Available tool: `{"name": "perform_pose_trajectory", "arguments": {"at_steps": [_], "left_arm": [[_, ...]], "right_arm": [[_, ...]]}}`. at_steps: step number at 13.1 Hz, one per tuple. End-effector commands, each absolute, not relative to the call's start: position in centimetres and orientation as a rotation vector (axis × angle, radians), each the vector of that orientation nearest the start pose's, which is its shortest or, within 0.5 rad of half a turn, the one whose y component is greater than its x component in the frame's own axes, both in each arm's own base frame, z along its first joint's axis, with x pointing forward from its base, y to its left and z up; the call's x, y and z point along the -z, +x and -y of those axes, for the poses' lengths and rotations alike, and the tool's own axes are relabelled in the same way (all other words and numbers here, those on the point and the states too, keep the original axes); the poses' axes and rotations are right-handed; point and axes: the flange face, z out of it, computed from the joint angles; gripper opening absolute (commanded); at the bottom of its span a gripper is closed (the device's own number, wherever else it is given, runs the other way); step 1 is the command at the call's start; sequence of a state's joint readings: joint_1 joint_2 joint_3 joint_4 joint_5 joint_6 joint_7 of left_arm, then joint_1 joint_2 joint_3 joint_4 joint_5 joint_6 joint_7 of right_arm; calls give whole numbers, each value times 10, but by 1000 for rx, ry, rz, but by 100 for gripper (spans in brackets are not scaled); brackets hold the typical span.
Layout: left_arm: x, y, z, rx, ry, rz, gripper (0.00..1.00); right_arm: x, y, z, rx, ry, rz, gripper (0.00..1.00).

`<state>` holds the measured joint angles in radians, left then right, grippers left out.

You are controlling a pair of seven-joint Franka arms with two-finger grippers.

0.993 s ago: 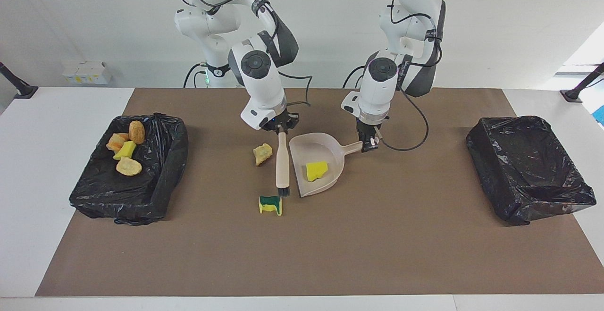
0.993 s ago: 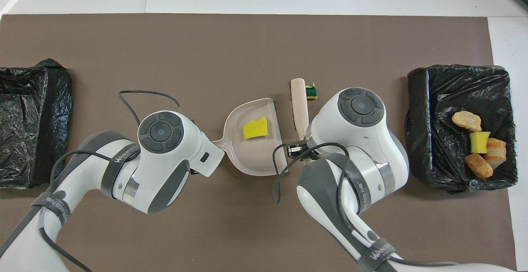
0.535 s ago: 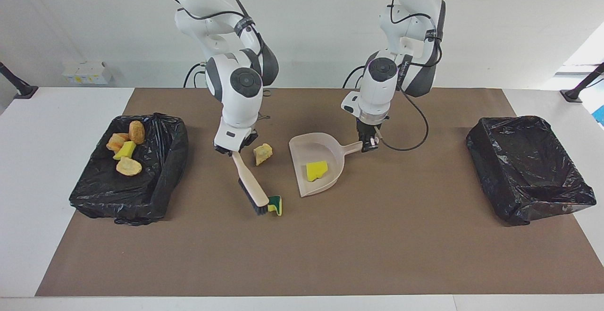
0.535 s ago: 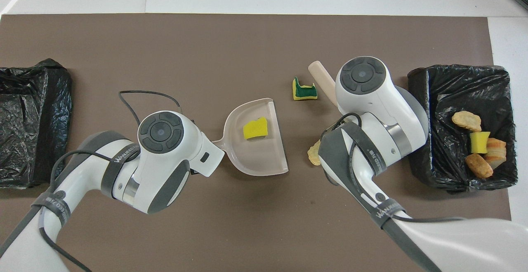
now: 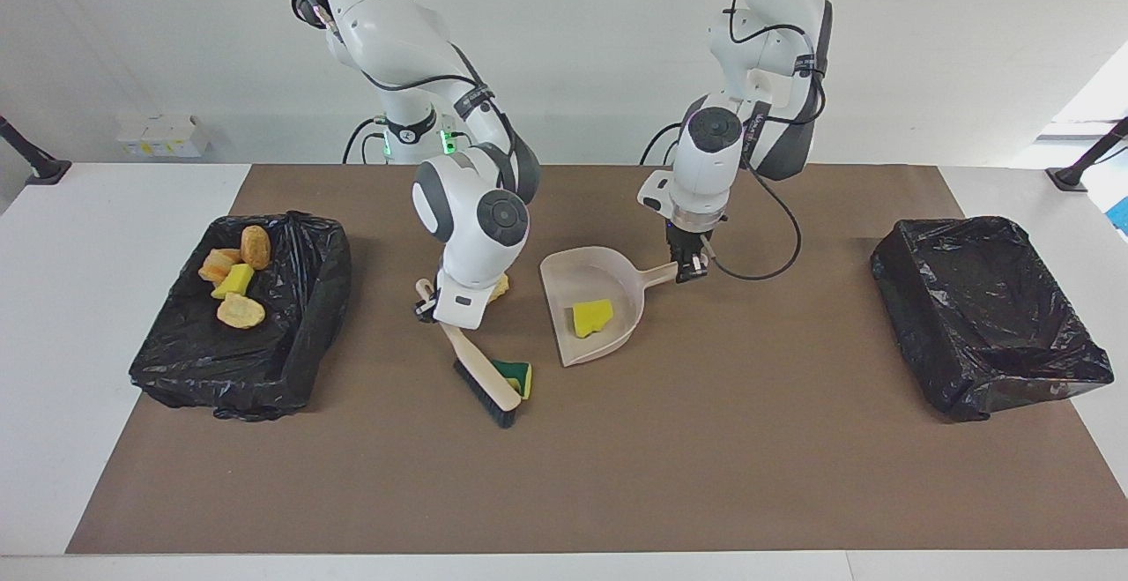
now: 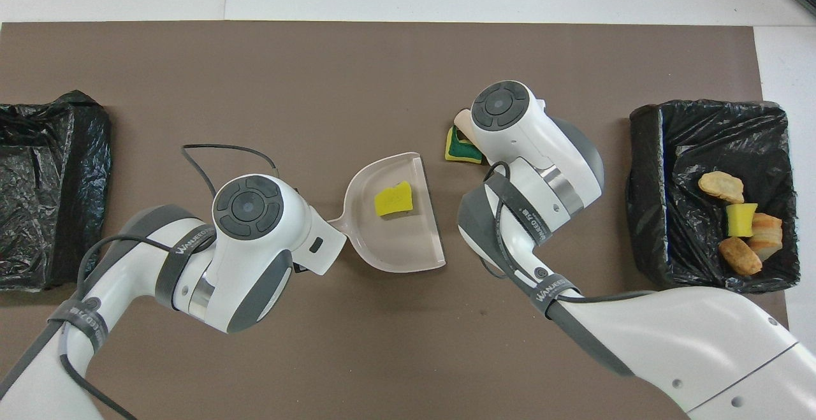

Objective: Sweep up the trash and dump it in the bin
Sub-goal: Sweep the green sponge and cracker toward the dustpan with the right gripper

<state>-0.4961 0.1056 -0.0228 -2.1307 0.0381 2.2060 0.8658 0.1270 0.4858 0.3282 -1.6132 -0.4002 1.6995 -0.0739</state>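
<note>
- Robotics lab or test bench, not a home or kitchen.
- Two white Franka arms (image 5: 467, 211) mounted side by side at one long edge of a white table (image 5: 79, 237), cables looped along the links.
- Brown paper mat (image 5: 564, 475) spread over the middle of the table as a marked work area.
- Two trays lined with black bin bags (image 5: 987, 316), one at each end of the mat.
- Foam and fake-bread scraps (image 5: 231, 286) as stand-in trash in the tray at the right arm's end.
- Bare white wall above the table, black camera-stand feet (image 5: 40, 171) at the table's corners.
</note>
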Motion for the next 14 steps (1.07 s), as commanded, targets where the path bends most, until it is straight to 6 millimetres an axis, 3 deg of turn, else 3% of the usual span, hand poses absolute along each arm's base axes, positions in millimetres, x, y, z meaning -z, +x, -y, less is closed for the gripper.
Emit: {"name": "perform_pose_trajectory", "arguments": {"at_steps": [1, 3, 5, 7, 8, 10, 11, 12, 13, 14], "left_arm": [[-359, 470, 269, -60, -2415, -1956, 0], [-359, 470, 269, -54, -2473, -1880, 0], [-358, 471, 269, -52, -2474, -1878, 0], [-350, 472, 272, -47, -2473, -1881, 0], [-349, 473, 275, -23, -2467, -1887, 0], [-349, 474, 276, -18, -2458, -1897, 0], [-350, 475, 276, -21, -2458, -1897, 0], [-351, 476, 276, -17, -2453, -1899, 0], [-351, 475, 277, -19, -2443, -1906, 0], [-351, 473, 280, -27, -2417, -1937, 0]], "right_arm": [[-339, 572, -243, -656, -3053, 1027, 0], [-339, 563, -257, -671, -2981, 954, 0], [-345, 549, -283, -675, -2954, 828, 0], [-367, 538, -301, -646, -2977, 701, 0], [-385, 536, -296, -633, -2983, 633, 0], [-431, 539, -262, -589, -3065, 386, 0], [-443, 536, -246, -609, -3105, 229, 0], [-449, 529, -229, -645, -3149, 120, 0], [-444, 521, -208, -672, -3181, 77, 0], [-425, 506, -189, -667, -3226, 49, 0]]}}
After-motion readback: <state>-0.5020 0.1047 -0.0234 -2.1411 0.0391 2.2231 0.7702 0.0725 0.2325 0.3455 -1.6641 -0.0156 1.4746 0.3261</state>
